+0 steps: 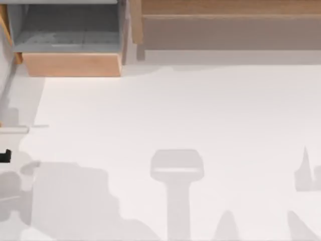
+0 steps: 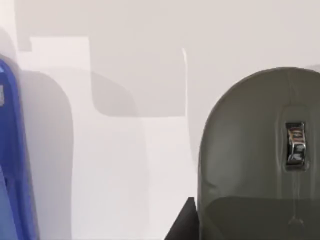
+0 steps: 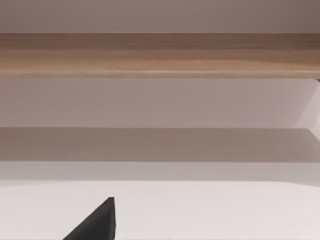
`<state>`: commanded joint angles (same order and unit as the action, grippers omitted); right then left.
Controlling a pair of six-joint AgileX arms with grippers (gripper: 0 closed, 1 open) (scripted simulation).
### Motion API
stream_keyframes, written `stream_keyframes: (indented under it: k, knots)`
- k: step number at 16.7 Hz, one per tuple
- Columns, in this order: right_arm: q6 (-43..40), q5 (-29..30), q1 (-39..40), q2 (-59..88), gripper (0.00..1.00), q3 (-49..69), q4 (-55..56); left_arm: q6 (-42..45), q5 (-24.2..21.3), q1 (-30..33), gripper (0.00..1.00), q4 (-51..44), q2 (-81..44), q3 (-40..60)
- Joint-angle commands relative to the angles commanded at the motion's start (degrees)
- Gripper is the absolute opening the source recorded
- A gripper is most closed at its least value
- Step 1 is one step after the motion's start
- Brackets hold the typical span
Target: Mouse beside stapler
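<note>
In the left wrist view a dark grey-green mouse [image 2: 260,160] with a chrome scroll wheel lies on the white table. A blue stapler [image 2: 12,165] runs along the picture's edge, apart from the mouse with bare table between them. A black part of my left gripper [image 2: 182,224] sits right at the mouse's rim; whether it grips the mouse I cannot tell. A black bit of my left arm [image 1: 4,155] pokes in at the top view's left edge. A black part of my right gripper [image 3: 97,222] hangs over bare table, facing a wooden shelf.
An open wooden drawer box [image 1: 70,64] with a grey inside stands at the table's back left. A long wooden shelf [image 1: 225,20] runs along the back right, and its board [image 3: 160,55] faces the right wrist. Arm shadows fall on the white table [image 1: 175,110] near the front.
</note>
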<state>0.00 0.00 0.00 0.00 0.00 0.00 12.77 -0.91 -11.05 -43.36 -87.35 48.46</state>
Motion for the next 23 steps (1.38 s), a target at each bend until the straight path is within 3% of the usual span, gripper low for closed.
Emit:
stream_keyframes:
  k: [22,23]
  knots:
    - [0.00,0.00,0.00,0.00,1.00,0.00,0.00,-0.03,-0.07,0.49,0.00,2.96,-2.34,-2.47]
    - [0.00,0.00,0.00,0.00,1.00,0.00,0.00,-0.03,-0.07,0.49,0.08,2.96,-2.34,-2.47]
